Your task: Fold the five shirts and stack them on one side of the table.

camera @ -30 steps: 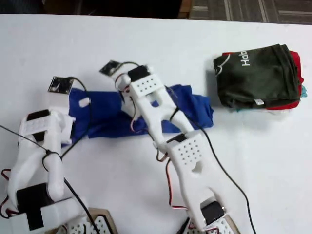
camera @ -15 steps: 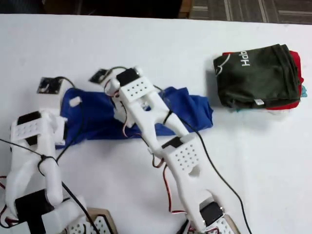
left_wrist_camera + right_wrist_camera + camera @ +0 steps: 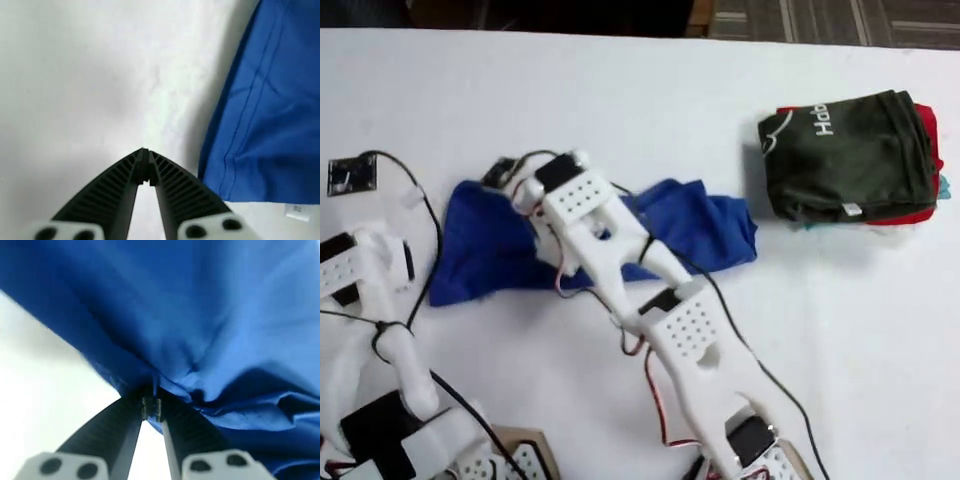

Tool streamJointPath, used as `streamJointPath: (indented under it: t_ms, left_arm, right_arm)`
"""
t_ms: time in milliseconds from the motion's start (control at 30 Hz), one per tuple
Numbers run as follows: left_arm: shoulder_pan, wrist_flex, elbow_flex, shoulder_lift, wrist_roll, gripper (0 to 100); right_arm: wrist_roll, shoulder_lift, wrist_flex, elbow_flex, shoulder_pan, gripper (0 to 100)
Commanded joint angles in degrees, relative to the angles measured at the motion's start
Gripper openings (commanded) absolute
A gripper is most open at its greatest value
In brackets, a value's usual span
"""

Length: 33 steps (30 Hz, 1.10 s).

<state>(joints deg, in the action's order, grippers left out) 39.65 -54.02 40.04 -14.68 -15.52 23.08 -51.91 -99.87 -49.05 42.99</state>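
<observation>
Both arms have shifted left. The left gripper (image 3: pixel 143 155) has come off the blue shirt (image 3: pixel 705 225) and is pinched together, empty, over the white table (image 3: pixel 620 90) just beside the hem. The right gripper (image 3: pixel 150 407) clamps a fold of the shirt, which lies spread near the folded stack (image 3: pixel 850 155).

Left end effector (image 3: pixel 144 156) withdrew from blue shirt (image 3: pixel 705 225)
</observation>
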Motion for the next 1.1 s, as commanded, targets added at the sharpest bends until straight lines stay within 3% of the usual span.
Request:
streamJointPath:
  t_ms: [0,133,333,467,600,1067]
  left_arm:
    - [0.62,0.09,-2.77,-2.02,0.53,2]
    - [0.44,0.09,-2.77,-1.93,0.53,2]
    - [-3.78,0.79,-2.95,-1.93,0.79,3]
    - [-6.51,2.73,-5.23,2.99,0.88,16]
    - [-8.09,-4.48,-17.19,15.03,1.14,28]
    - [-13.27,-30.33,-60.18,54.15,-0.35,26]
  right_arm:
    - [0.0,5.67,-1.45,0.97,-0.31,1.8]
    - [0.0,9.89,-1.45,2.73,-1.01,1.8]
    - [0.0,25.98,-1.45,3.34,-8.48,2.1]
    - [-0.09,38.99,-1.54,8.0,-17.45,5.0]
    - [0.09,52.44,-1.54,22.77,-26.95,15.3]
    - [0.09,84.44,7.25,64.7,-44.26,11.7]
